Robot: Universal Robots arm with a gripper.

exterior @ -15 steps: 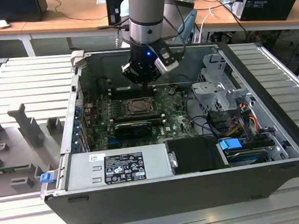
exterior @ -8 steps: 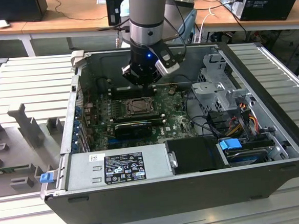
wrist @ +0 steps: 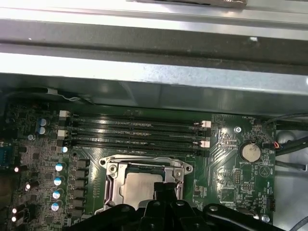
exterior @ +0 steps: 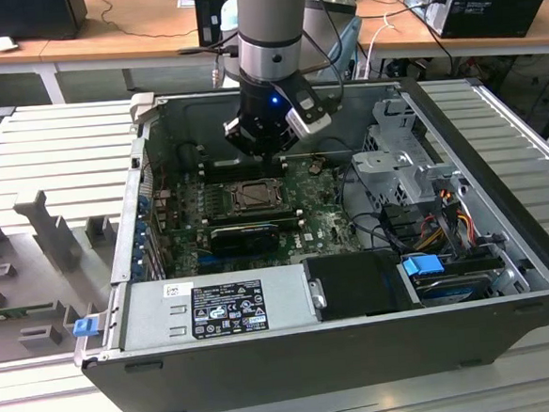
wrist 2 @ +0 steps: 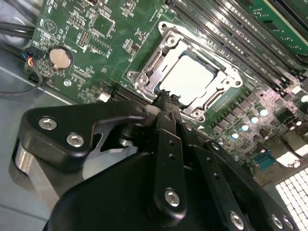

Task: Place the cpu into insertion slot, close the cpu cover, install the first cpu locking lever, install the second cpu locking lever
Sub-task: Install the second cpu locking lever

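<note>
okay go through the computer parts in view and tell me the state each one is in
cpu: seated flat in the socket, pale top showing.
insertion slot: occupied by the chip.
cpu cover: lying down around the chip.
gripper: fingertips together, nothing between them, at the socket's edge.
memory slots: one module in them.
computer case: side open.

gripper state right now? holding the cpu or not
Gripper: fingers shut together, holding nothing. The cpu already lies in the insertion slot, under the cpu cover; the fingertips are at the cover's edge.
</note>
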